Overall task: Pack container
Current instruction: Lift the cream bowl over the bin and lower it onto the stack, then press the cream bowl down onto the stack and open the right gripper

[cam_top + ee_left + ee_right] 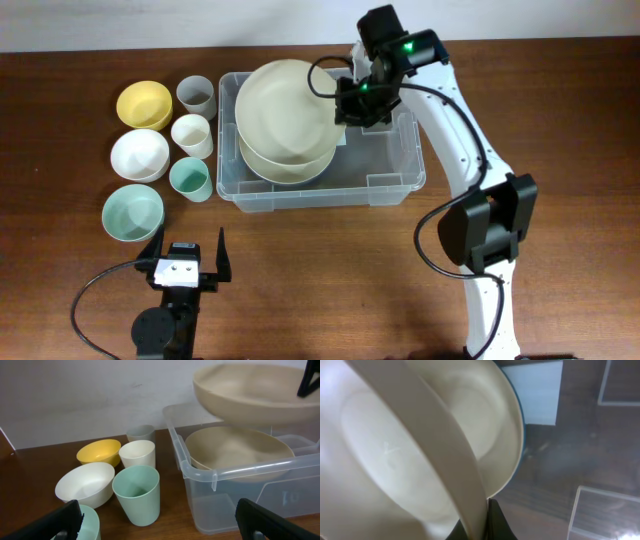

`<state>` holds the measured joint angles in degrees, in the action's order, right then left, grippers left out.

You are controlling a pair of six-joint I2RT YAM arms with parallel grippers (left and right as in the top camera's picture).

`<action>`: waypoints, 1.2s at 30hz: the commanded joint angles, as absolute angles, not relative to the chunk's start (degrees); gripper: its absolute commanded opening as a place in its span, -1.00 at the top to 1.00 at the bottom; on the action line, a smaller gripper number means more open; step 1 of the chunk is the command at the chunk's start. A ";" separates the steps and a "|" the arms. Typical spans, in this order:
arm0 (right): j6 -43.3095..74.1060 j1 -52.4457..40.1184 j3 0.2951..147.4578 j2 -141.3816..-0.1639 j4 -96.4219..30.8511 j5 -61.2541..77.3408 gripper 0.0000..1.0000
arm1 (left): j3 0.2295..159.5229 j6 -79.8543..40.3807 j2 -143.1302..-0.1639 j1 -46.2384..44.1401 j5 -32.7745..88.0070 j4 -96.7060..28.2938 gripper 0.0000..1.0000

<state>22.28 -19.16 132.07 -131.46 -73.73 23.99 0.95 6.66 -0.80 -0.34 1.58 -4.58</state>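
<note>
The clear plastic container [395,160] stands at the table's middle; it also shows in the left wrist view [210,477]. A cream bowl [290,165] lies inside it at the left end. My right gripper [352,100] is shut on the rim of a second, larger cream bowl [285,100] and holds it above the first one. In the right wrist view the held bowl's rim [445,455] runs between my fingers [482,525], with the lower bowl [490,425] beneath. My left gripper [187,262] is open and empty near the front edge.
Left of the container stand a yellow bowl [143,103], a white bowl [139,154], a mint bowl [132,212], a grey cup [196,95], a cream cup [191,135] and a mint cup [189,179]. The container's right half holds nothing.
</note>
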 commanded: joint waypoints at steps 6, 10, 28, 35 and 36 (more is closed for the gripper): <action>23.07 -19.18 124.31 -131.70 -67.07 28.53 0.92 | 0.54 6.96 -0.36 -0.10 2.20 -4.56 -0.99; 23.49 -19.18 121.45 -131.79 -64.31 28.71 0.92 | 0.54 6.98 -0.36 -0.10 2.20 -4.56 -0.99; 23.44 -20.27 119.42 -132.92 -62.06 28.14 0.91 | 0.54 6.96 -0.36 -0.10 2.20 -4.58 -0.99; 23.46 -21.10 119.42 -133.62 -61.45 27.81 0.88 | 0.54 6.96 -0.36 -0.10 2.20 -4.58 -1.00; 23.49 -21.10 119.42 -133.62 -61.45 27.83 0.88 | 0.54 6.96 -0.36 -0.10 2.20 -4.58 -0.99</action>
<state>23.62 -20.62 119.72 -133.43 -61.71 27.03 0.95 6.66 -0.78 -0.34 1.58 -4.58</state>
